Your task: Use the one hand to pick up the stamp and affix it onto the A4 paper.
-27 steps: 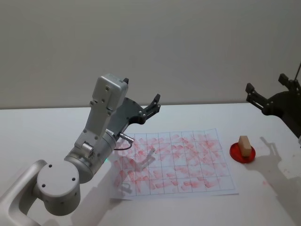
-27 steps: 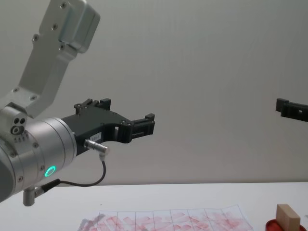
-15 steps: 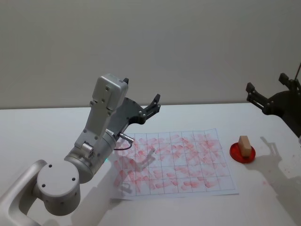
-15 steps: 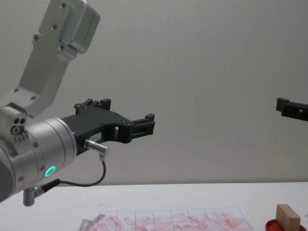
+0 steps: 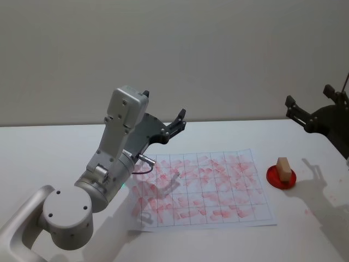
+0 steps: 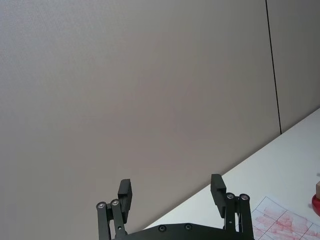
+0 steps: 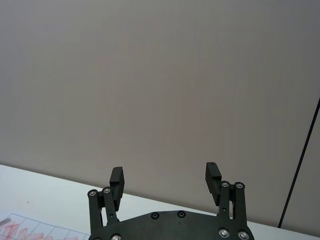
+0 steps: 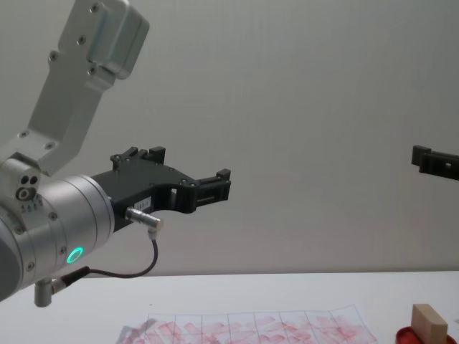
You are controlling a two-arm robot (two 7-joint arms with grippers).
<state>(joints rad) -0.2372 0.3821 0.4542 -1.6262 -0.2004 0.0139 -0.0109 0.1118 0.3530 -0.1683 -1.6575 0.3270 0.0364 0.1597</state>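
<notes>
White table (image 5: 229,136), taken as the reference surface. A round red dish (image 5: 272,178) rests flat on the table, toward its right side and well short of its far edge. A plain grey-beige wall (image 5: 218,54) rises behind the table's far edge; a thin dark vertical line (image 6: 272,65) runs down the wall to that edge.

The stamp (image 5: 283,168) is bare pale wood, matt; the red dish (image 5: 271,176) has a slight sheen, its material unclear; the A4 paper (image 5: 218,188) is thin matt white paper, its printed grid smeared with red-pink ink; the table (image 5: 54,147) is white, smooth and matt; the left arm (image 8: 72,215) is satin silver metal with a light-grey painted casing; the left gripper (image 6: 171,186) and right gripper (image 7: 165,174) are matt black with small shiny screw heads; the wall (image 5: 218,54) is matt and finely grained.
</notes>
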